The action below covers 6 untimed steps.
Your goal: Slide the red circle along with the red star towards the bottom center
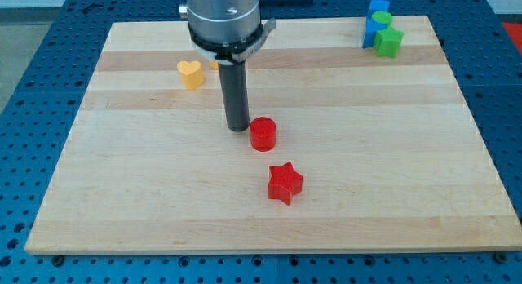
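Note:
The red circle (263,134) lies near the middle of the wooden board (122,194). The red star (285,184) lies just below it and slightly to the view's right, a small gap apart. My tip (237,127) rests on the board right beside the red circle, on its upper left, close to touching it.
A yellow heart block (190,73) lies at the upper left, with a small orange block (213,64) mostly hidden behind the rod. At the top right corner a blue block (378,8), a green round block (380,23) and a green star (389,42) cluster together.

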{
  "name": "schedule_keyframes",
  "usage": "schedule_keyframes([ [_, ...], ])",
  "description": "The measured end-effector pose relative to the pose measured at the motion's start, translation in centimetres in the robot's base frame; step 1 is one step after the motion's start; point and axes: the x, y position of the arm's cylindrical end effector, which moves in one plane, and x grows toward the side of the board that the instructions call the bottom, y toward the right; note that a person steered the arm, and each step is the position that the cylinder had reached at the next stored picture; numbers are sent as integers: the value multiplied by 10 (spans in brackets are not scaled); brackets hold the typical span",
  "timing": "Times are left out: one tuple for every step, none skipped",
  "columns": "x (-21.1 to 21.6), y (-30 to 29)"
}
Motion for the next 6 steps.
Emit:
schedule_keyframes([
  [12,0],
  [-16,-2],
  [-27,19],
  [-1,39],
  [29,52],
  [47,52],
])
